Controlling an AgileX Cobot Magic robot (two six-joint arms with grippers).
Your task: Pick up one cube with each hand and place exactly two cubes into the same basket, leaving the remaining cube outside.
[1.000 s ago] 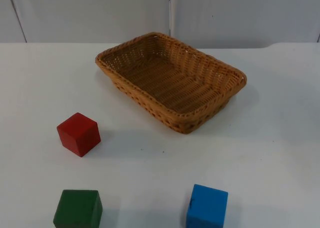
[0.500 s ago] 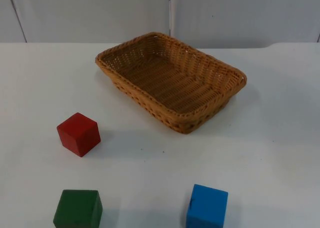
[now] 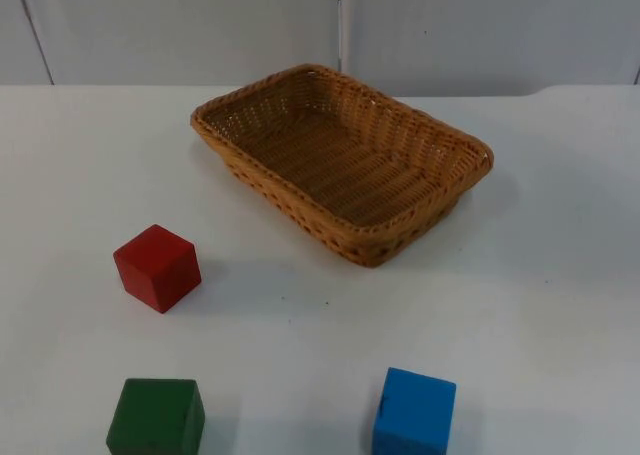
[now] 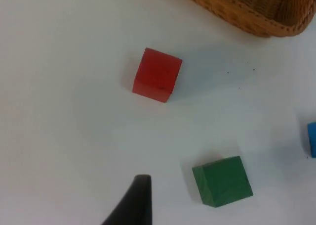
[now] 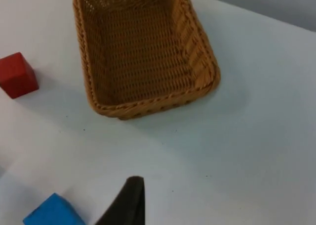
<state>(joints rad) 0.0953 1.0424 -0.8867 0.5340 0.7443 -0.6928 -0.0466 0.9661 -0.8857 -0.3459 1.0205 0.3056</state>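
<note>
- White tabletop against a grey partition wall.
- Wicker basket sits empty near the wall; nothing placed yet.
- Red cube nearer than the basket, off its left corner; green cube nearer again; blue cube beside green, well apart.
- Left claw hangs above the tabletop just beside green, likely lining up a pick; how open, can't tell.
- Right claw above the tabletop near blue; opening can't tell either.

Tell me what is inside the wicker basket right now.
Nothing: the basket holds only its bare woven floor. The red cube, green cube and blue cube all sit outside on the table. Nothing covers its interior.
</note>
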